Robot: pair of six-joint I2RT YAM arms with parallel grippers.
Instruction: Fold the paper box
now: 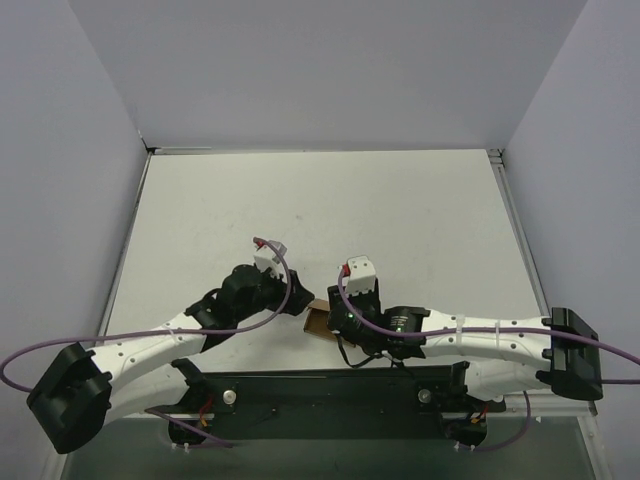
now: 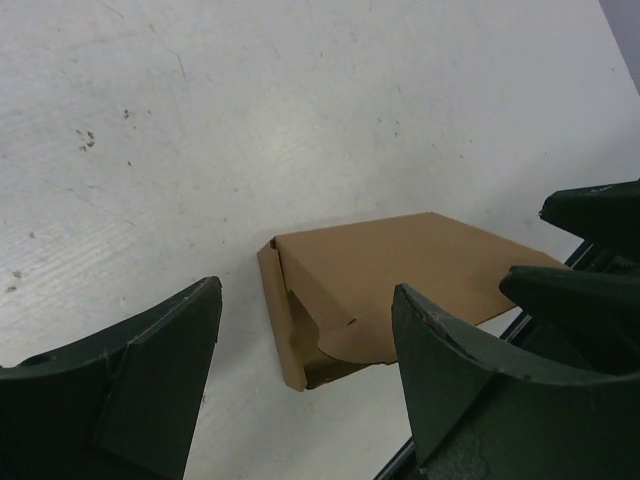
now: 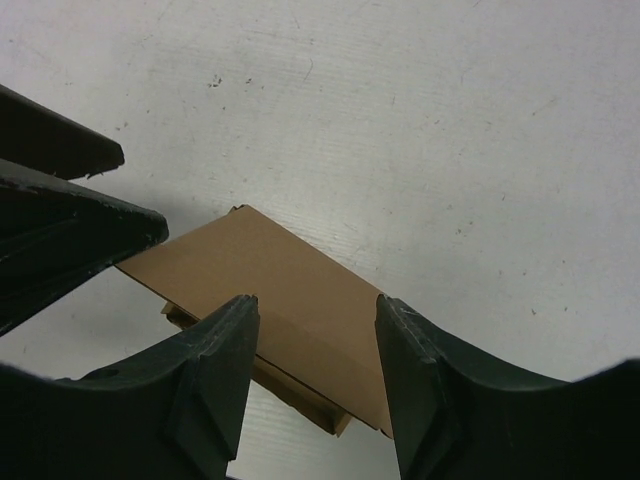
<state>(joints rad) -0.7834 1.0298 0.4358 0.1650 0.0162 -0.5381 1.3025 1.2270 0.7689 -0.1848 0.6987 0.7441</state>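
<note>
Between left claw (image 2: 307, 290) and right claw (image 3: 317, 300) — both spread apart — lies one brown paper box (image 2: 390, 265).

Table (image 1: 400, 200): white matte top, scuffed, with faint grey scratches and a few dark specks ahead of the left pincer (image 2: 305, 295) and the right pincer (image 3: 317, 305). Back wall (image 1: 320, 70): plain pale lilac-grey, well beyond both pincers. Side walls of the same colour stand left and right of them. A silver rail (image 1: 520, 240) edges the table right of the right pincer. Light is even and diffuse, shadows soft.
</note>
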